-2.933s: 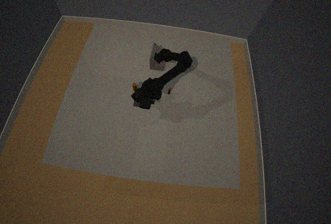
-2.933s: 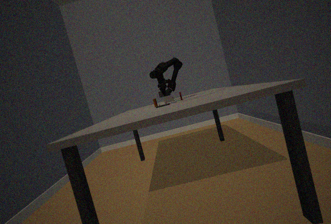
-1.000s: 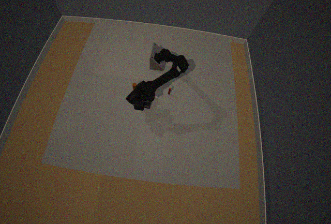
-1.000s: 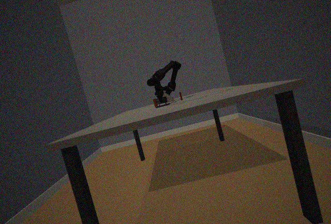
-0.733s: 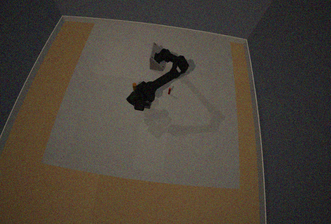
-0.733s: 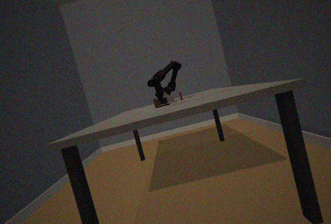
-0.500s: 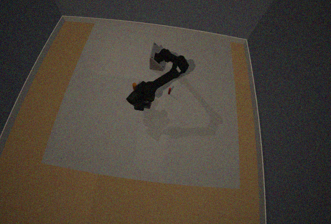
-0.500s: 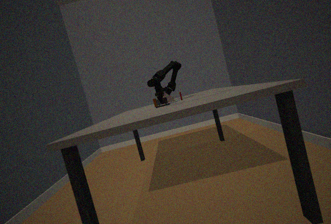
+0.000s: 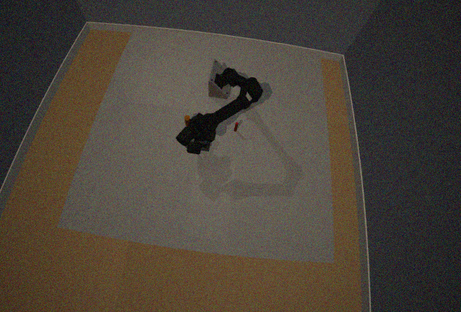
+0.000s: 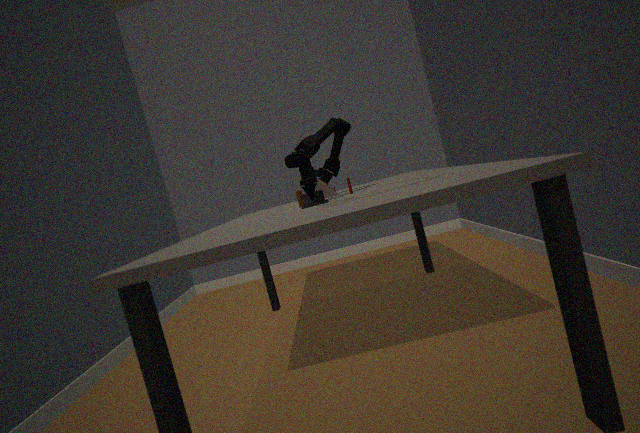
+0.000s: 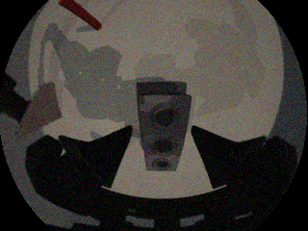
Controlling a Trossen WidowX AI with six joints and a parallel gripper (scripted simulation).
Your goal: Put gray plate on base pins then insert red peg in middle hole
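The gray plate [image 11: 154, 132] lies over the dark base [image 11: 161, 89], seen from above in the wrist view, with its holes in a row. The base's far end shows past the plate's edge. Whether the plate is fully down on both pins is too dark to tell. My gripper [image 11: 162, 129] is open, one finger on each side of the plate, with a gap on both sides. In the exterior view it is down low at the table top. The red peg [image 9: 235, 126] [image 10: 349, 185] [image 11: 81, 14] stands upright on the table, apart from the plate and the gripper.
An orange block-like object [image 9: 187, 118] [image 10: 299, 199] stands close beside the gripper. The arm's gray mounting bracket [image 9: 217, 91] [image 11: 42, 110] is at the back of the table. The arm's shadows fall across the white table top [image 9: 167, 204].
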